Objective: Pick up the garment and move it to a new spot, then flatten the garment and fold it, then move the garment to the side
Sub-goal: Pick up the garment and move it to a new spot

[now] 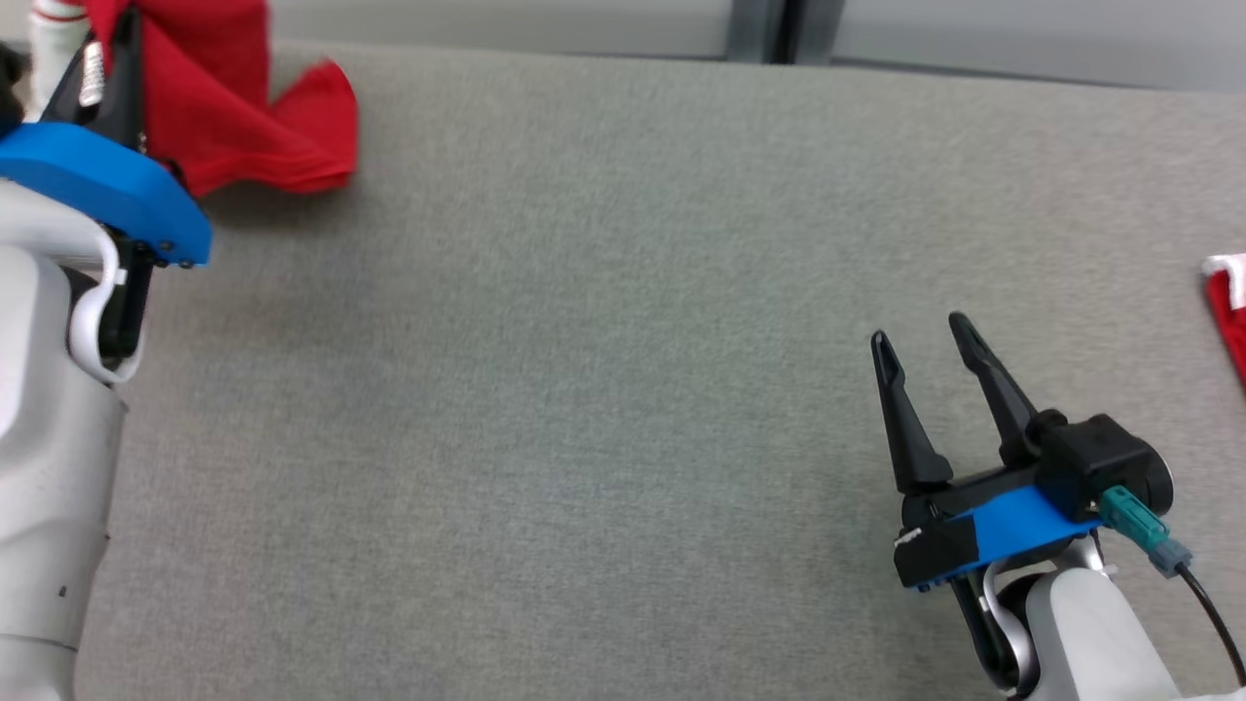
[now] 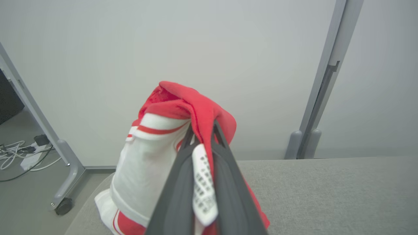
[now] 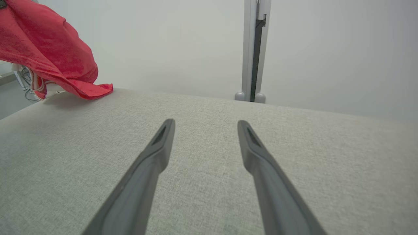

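Now, garment [image 2: 183,104] pinched in left gripper [image 2: 204,130], edge touching table [image 1: 623,341]

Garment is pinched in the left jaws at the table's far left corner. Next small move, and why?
Probably carry the garment rightward toward the middle of the table: the left jaws are shut on it, its edge rests on the corner, and the right jaws stand open.

Garment [image 1: 255,115] far left on table [image 1: 584,389]; perhaps another cloth [image 1: 1230,313] far right.
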You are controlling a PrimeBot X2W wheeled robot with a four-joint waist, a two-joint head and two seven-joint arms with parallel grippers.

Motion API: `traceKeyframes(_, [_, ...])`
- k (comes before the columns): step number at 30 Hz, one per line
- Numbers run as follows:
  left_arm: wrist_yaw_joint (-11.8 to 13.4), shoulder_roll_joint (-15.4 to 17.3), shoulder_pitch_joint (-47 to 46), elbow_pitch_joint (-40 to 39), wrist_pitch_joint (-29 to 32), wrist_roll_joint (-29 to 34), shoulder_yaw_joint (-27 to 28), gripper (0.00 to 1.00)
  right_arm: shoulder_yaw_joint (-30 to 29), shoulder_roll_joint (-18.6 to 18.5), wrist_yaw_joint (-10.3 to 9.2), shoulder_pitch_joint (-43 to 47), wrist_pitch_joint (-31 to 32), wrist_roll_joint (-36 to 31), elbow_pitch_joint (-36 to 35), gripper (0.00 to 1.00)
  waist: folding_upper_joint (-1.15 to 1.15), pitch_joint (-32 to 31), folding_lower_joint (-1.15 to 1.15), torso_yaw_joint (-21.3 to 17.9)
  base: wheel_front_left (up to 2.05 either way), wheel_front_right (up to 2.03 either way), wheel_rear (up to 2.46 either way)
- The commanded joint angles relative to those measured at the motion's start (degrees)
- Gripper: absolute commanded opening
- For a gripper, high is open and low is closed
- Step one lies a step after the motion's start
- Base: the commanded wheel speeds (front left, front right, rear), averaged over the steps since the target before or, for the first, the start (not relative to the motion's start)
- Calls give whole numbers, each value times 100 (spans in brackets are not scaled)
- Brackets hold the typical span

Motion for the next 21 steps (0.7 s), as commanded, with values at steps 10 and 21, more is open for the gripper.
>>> traceKeyframes(10, [209,-717,496,-1726,365,-128,-506,0,-167,-13,0,333,-267,300,426,100,0,-901,2,-755,0,0,0])
traceKeyframes(21, [800,-1783,1269,-1903,143,84,-1304,0,-301,-12,0,233,-402,399,598,100,0,-540,2,-1075,0,0,0])
